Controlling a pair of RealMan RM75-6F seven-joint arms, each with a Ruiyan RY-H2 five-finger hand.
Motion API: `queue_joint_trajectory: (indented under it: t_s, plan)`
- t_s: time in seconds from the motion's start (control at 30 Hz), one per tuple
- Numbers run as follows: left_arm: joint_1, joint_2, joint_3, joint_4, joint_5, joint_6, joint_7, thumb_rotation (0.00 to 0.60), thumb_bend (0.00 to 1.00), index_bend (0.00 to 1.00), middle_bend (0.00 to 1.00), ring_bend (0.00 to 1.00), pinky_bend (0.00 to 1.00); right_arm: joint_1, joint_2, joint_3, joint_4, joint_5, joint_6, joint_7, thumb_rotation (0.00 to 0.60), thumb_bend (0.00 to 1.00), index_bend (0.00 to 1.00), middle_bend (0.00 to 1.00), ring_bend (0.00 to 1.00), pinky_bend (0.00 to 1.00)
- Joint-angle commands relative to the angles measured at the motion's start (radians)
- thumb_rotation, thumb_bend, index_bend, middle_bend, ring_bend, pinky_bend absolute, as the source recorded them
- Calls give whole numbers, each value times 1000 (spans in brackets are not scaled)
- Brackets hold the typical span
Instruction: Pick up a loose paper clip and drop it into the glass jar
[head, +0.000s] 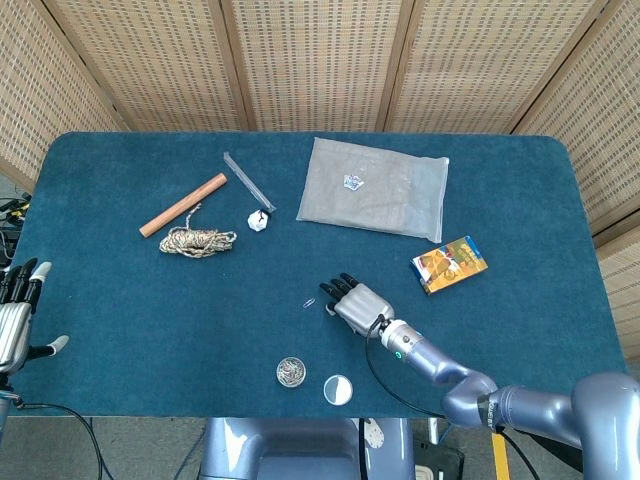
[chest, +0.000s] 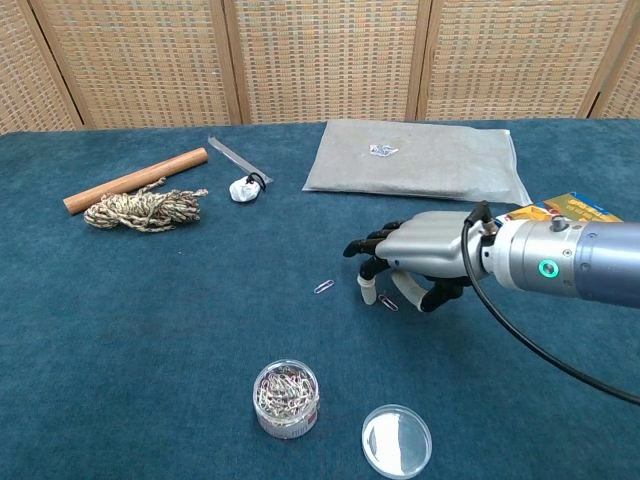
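Chest view: right hand (chest: 425, 265) hovered low, fingers curled down, grasping nothing, thumb tip just beside clip (chest: 388, 303); second clip (chest: 324, 286) further left. Jar (chest: 286, 399) near, open. Left hand (head: 14, 318) idle, released. Risk: thin clip slipping from pinch, or sliding on cloth.

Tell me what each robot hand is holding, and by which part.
Nothing is held. The right robot hand hovers over one paper clip lying on the cloth, fingers curled down beside it. The left robot hand rests open at the table's edge.
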Motion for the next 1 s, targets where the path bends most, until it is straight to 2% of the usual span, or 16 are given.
queue_joint_trajectory:
  t_s: [0.03,0.23,0.47,0.67,0.7,0.77,0.83,0.9,1.0]
  plan:
    - [1,0,2,-1,3,2,0,600,0,0,0,0,0,-2,16,-11,-10,21,11,-24,600,923,358,0,0,0]
    - [2,2,4,-3,10,6,0,600,0,0,0,0,0,-10,52,-34,-34,55,23,-60,600,923,385,0,0,0]
    - [5,1,13,-13,28,14,8,600,0,0,0,0,0,-31,138,-89,-100,96,34,-98,600,923,399,0,0,0]
    - [6,1,15,-18,32,19,11,600,0,0,0,0,0,-36,178,-87,-152,87,63,-71,600,917,399,0,0,0]
    - [7,1,15,-19,32,20,11,600,0,0,0,0,0,-38,178,-83,-154,80,72,-64,600,866,399,0,0,0]
    - [7,2,14,-18,33,21,10,600,0,0,0,0,0,-48,170,-71,-151,55,107,-32,600,634,399,0,0,0]
    - [7,3,15,-18,33,20,8,600,0,0,0,0,0,-57,152,-52,-138,26,143,16,600,325,399,0,0,0]
    - [7,3,15,-18,34,20,6,600,0,0,0,0,0,-64,128,-32,-116,-3,171,80,600,224,399,0,0,0]
    - [7,4,15,-16,33,18,3,600,0,0,0,0,0,-64,96,-15,-83,-21,176,153,600,197,400,0,0,0]
